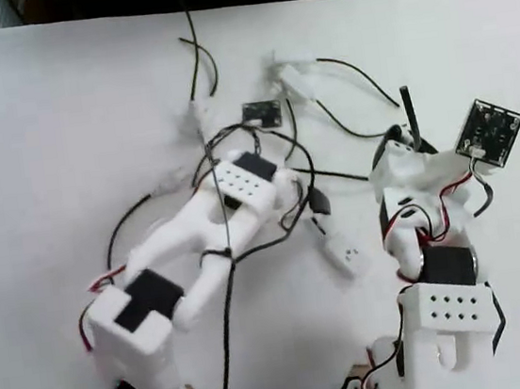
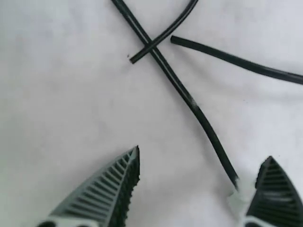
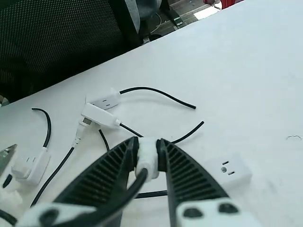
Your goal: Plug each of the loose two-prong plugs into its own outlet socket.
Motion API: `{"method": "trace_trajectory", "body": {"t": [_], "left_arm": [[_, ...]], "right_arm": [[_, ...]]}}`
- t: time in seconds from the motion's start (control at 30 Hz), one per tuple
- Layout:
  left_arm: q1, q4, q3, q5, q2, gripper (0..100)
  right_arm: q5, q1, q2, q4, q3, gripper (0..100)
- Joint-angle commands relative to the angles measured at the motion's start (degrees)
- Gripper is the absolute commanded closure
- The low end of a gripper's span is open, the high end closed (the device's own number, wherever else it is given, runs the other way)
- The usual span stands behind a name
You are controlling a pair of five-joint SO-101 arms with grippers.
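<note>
Light and rigid, I judge, the plug [image 3: 147,161] sits clenched in the right gripper [image 3: 147,141] just beside the socket [image 3: 232,171], rightly held by its body, its cord [image 3: 135,185] being limp; the left gripper [image 2: 203,153] hangs open, empty.

Smooth matt white surface [image 1: 44,136]. Ribbed matt dark plastic on left claw [image 2: 203,153] and right claw [image 3: 147,142]. Smooth white plastic plug [image 3: 147,158], outlet socket [image 3: 230,170]. Black cable [image 2: 180,87], smooth, slightly glossy sheath.
</note>
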Motion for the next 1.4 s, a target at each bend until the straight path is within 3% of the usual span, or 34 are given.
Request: {"method": "trace_trajectory", "body": {"t": [0.0, 0.13, 0.4, 0.6, 0.77, 0.9, 1.1, 1.37], "left_arm": [[2.51, 0.26, -5.89, 0.26, 4.97, 62], [4.7, 3.25, -9.76, 0.18, 9.19, 68], [4.26, 14.51, -19.25, 0.09, 16.4, 99], [4.18, 25.41, -24.26, -0.35, 17.45, 98], [2.95, 34.99, -30.51, -8.88, 17.36, 98], [-3.03, 41.05, -36.66, -13.54, 17.36, 98], [-10.59, 43.34, -42.99, -20.92, 16.13, 98], [-13.14, 43.6, -41.76, -31.12, 2.59, 98]], "right_arm": [[-0.62, 0.66, -0.22, -1.27, -2.9, 98.0], [-0.62, 0.66, -0.22, -1.27, -2.9, 98.0], [-0.62, 0.66, -0.22, -1.27, -2.81, 98.0], [-0.62, 0.57, -0.22, -1.27, -2.81, 98.0], [-0.62, 0.48, -0.13, -1.1, -2.81, 98.0], [-0.62, 0.48, -0.04, -1.1, -2.81, 98.0], [-0.62, 0.4, 0.13, -1.19, -2.81, 98.0], [-0.62, 0.4, 0.13, -1.19, -2.81, 98.0]]}}
